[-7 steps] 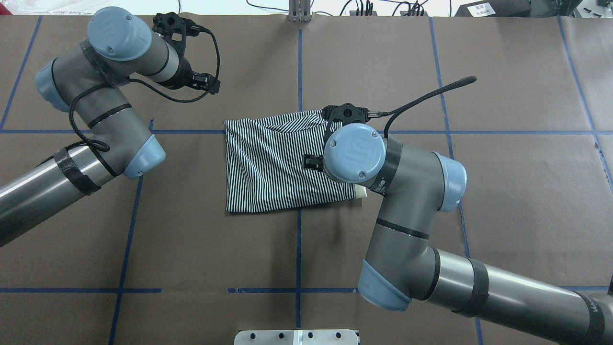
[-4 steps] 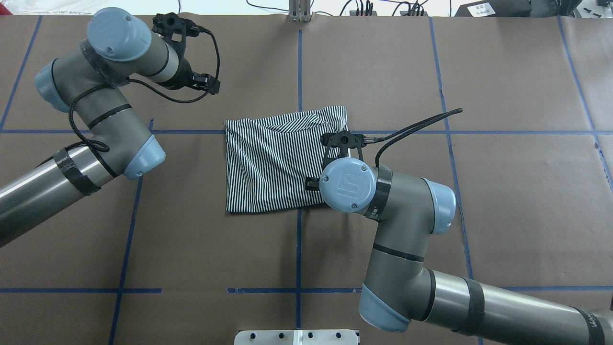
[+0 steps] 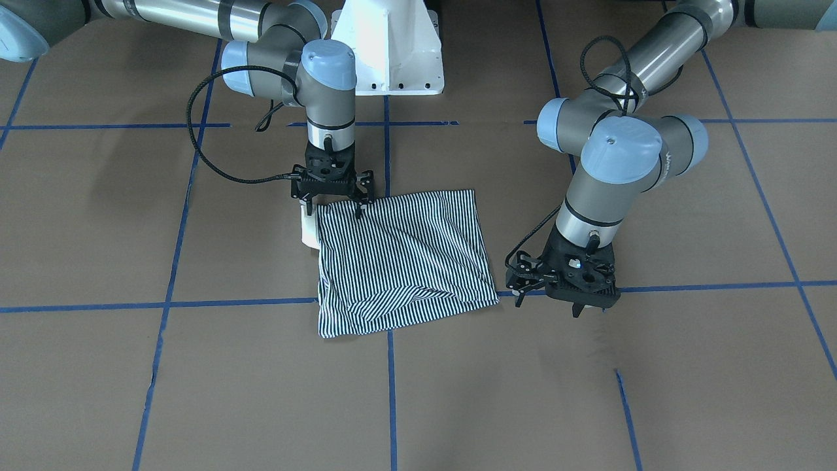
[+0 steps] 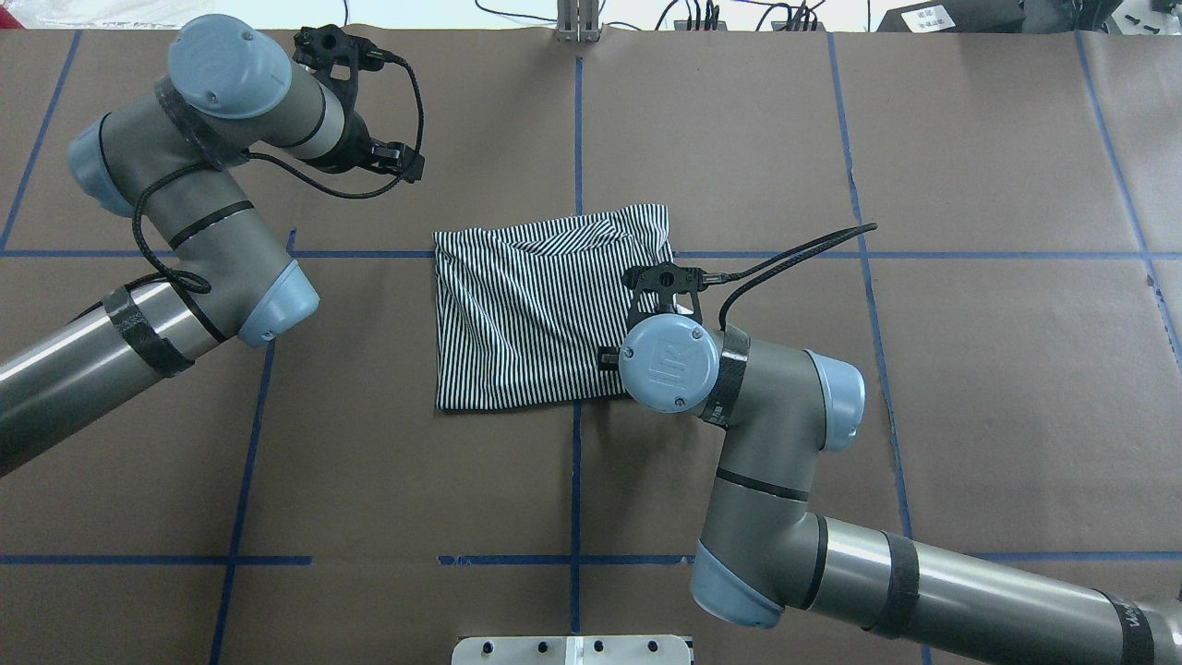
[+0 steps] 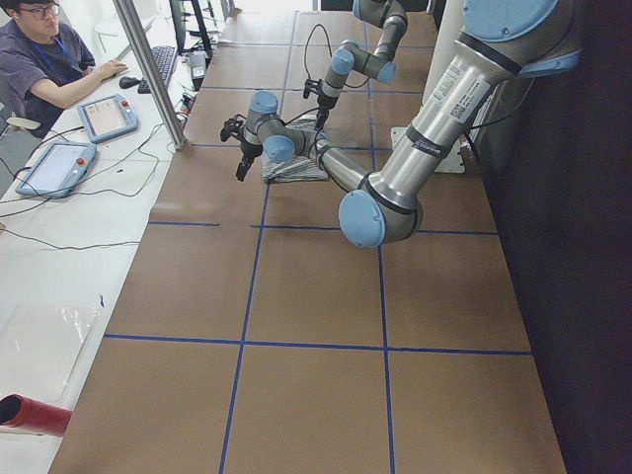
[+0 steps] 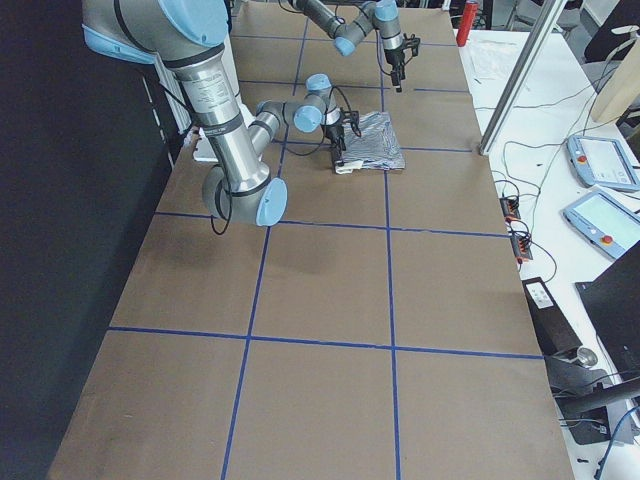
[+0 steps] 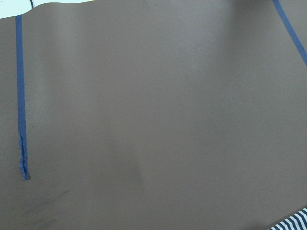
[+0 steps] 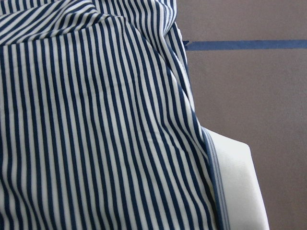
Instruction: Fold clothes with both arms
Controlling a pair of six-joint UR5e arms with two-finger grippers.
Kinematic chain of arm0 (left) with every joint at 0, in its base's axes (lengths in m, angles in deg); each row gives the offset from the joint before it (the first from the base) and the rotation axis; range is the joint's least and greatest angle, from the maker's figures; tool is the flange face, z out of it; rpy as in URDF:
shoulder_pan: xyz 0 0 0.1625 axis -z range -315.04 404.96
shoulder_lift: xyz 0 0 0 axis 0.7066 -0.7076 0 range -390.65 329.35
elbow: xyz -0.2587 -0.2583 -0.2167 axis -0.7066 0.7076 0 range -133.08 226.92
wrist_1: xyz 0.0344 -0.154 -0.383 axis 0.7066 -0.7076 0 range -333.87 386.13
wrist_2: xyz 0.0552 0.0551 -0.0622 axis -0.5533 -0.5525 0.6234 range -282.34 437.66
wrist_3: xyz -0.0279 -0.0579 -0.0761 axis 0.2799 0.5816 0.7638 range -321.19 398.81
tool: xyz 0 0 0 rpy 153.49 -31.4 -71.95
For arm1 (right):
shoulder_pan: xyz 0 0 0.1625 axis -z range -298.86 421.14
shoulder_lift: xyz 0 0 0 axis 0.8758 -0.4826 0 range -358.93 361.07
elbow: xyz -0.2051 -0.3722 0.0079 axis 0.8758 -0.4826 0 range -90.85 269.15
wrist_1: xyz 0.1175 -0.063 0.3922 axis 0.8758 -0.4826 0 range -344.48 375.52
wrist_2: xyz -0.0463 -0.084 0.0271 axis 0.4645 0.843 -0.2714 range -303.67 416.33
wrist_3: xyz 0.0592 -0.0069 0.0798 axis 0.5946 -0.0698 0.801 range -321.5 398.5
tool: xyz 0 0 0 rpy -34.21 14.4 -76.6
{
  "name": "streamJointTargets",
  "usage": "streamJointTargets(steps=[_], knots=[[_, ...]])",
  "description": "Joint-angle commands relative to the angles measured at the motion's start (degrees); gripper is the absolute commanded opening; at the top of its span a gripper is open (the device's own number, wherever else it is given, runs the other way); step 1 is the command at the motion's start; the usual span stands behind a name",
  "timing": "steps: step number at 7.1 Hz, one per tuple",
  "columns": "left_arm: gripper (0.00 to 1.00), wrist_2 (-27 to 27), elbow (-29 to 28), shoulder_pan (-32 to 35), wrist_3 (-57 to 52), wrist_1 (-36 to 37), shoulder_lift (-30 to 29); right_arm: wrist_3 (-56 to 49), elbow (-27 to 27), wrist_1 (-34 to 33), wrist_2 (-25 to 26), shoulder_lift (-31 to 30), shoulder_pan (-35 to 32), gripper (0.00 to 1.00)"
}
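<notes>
The striped polo shirt (image 4: 526,314) lies folded into a rough square at the table's middle; it also shows in the front view (image 3: 405,255). A cream-white collar piece (image 3: 307,232) sticks out at its right, robot-side corner, and shows in the right wrist view (image 8: 235,182). My right gripper (image 3: 333,210) hangs open just above that corner, fingers spread and holding nothing. In the overhead view it is hidden under its wrist (image 4: 669,365). My left gripper (image 3: 569,304) hovers open and empty over bare table, off the shirt's left far corner.
The brown table cover carries a blue tape grid (image 4: 577,129). The white pedestal base (image 3: 389,46) stands at the robot's edge. An operator (image 5: 49,49) sits beyond the far edge with tablets and cables, beside a metal post (image 5: 148,69).
My right arm has come down at the shirt's near right corner, shifting slightly toward the robot. The left arm has not moved.
</notes>
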Motion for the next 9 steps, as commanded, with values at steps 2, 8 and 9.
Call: streamJointTargets(steps=[2,8,9], knots=[[1.0,0.0,0.0,0.0,0.1,0.0,0.0,-2.0,3.3,-0.1,-5.0,1.4,-4.1,1.0],[1.0,13.1,10.7,18.8,-34.9,0.9,17.9,-53.1,11.6,-13.2,-33.4,-11.3,-40.7,1.0],[1.0,15.9,10.5,25.1,-44.7,1.3,20.6,-66.2,11.1,-13.5,-36.1,-16.2,-47.0,1.0]])
